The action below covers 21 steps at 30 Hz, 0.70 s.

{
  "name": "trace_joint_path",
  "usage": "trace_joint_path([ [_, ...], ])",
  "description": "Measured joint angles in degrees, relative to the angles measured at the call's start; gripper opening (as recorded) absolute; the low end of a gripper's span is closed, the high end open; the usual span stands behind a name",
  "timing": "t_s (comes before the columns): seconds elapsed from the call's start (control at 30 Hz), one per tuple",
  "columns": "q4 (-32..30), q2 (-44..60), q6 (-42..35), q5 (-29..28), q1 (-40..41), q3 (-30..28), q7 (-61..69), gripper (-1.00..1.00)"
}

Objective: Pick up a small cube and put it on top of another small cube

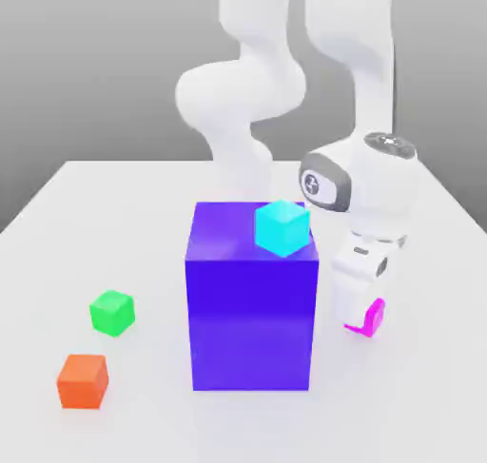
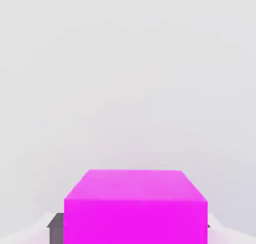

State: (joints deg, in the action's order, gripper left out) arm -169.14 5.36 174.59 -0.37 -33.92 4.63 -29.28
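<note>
The jaws are closed on the magenta cube [image 1: 367, 318], which sits low against the white counter [image 1: 418, 395] on the exterior view's right, just beside the large purple block [image 1: 251, 309]. In the hand view the magenta cube [image 2: 135, 208] sits between the fingers. A cyan cube [image 1: 282, 227] rests on the purple block's top, at its near right corner. The green cube [image 1: 112, 313] lies on the counter to the left, well apart from the gripper [image 1: 365, 324]. An orange cube [image 1: 83, 380] lies nearer, just beside the green cube.

The exterior view looks down across the table [image 1: 57, 204] facing the arm; both views share the magenta cube [image 1: 369, 318].
</note>
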Motion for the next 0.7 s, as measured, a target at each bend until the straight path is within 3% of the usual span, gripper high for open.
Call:
trace_joint_path([
  [0.17, -0.74, -8.08, -7.08, 0.38, -0.12, 0.3, 0.33, -1.0],
  [0.57, 20.05, -1.98, -14.51, -25.77, 17.88, -9.22, 2.72, -1.0],
  [0.7, 24.15, -2.55, -17.47, -32.55, 26.42, -14.05, 6.2, -1.0],
])
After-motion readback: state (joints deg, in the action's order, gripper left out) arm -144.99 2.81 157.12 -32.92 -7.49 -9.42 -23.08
